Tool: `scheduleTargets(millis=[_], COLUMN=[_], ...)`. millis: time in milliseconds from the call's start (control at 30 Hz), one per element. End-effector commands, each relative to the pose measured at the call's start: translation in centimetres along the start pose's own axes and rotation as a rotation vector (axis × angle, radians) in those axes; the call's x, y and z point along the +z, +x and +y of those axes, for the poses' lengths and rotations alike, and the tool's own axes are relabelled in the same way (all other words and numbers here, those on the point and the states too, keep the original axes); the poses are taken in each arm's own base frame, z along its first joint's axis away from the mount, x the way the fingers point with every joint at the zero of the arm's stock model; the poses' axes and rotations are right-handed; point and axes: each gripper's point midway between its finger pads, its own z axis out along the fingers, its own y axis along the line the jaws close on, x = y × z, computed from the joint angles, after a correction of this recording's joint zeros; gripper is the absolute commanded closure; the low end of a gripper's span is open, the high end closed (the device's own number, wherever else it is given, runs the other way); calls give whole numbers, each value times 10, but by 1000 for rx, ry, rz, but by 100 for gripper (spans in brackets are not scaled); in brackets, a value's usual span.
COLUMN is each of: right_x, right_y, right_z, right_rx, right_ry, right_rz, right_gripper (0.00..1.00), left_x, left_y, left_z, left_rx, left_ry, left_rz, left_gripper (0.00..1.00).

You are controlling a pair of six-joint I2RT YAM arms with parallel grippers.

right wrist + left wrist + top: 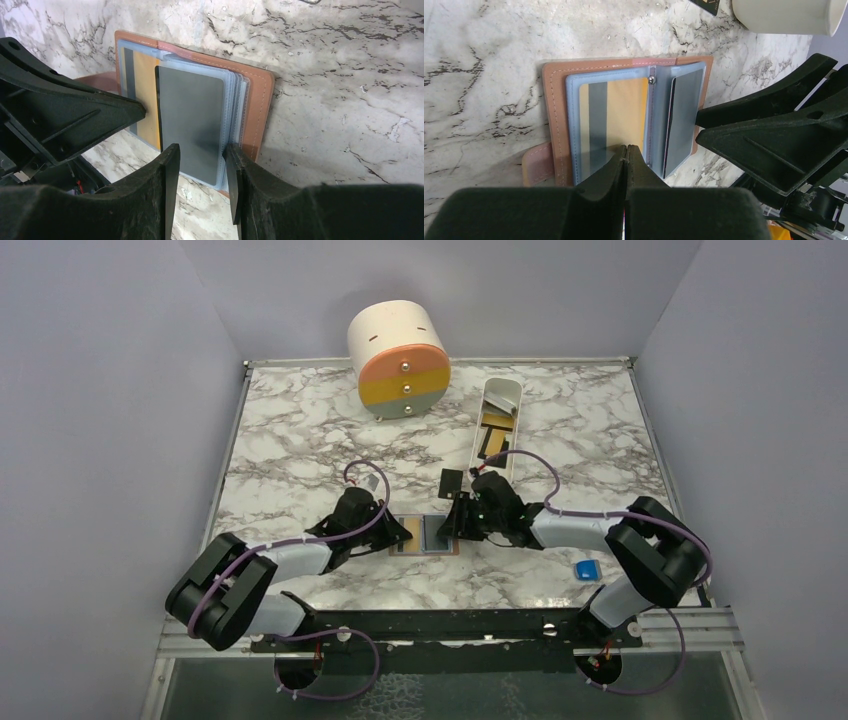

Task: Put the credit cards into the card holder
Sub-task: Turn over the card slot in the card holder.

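Card holder: lying open on the marble table, near the front middle, between the two grippers.
Left page: showing a tan card with a grey stripe, sitting inside a clear blue sleeve.
Right page: carrying a dark grey card in a clear sleeve. This leaf is standing tilted up off the leather rather than lying flat.
Edges: stitched leather border showing all round the sleeves; a closure tab is sticking out past the left edge, and a snap stud is sitting at the spine.
Left gripper: fingers pressed together, tips resting on the tan card's page.
Right gripper: fingers standing apart, one at each side of the grey card's near end – whether they are touching it cannot be told.
Room: the two grippers are crowding the holder from both sides; bare marble is lying open beyond it.
Loose dark card: lying just beyond the right gripper – its gold mark is too small to read.
White tray: lying farther back, holding more cards.
Blue block: sitting well to the right.
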Motion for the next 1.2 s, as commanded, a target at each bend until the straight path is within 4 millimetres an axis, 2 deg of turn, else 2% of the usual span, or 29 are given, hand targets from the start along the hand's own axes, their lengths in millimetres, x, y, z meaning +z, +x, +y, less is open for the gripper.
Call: scheduleTargets(millis=[0,100,367,567,733,867,900,1167], right_x=[5,6,-1,0,2,3,0,-8], right_y=[0,-1,-10,-8,-6,-5,-7,-11], right_z=[-4,-1,-14,-13,-2,12,22,35], right_rx=[-27,-34,-89,-96,-95,-88,-82,-84], right_ry=[31,29,128,127,64,-9,-48,-105], right_rz=[0,1,-36,-28,-29,-21,-25,-44], right_gripper=[60,60,64,64,64,64,64,65], left_x=[0,0,-1,-1,-1,-1,-1,0], left_y=[8,8,8,9,9,10,10,11], left_z=[9,9,9,10,10,11,12,12], left_rx=[20,17,14,10,9,7,5,5], left_ry=[-16,-17,-14,-17,-17,-19,-20,-21], left_rz=[21,21,17,16,17,18,19,22], left_gripper=[100,100,100,100,100,100,100,100])
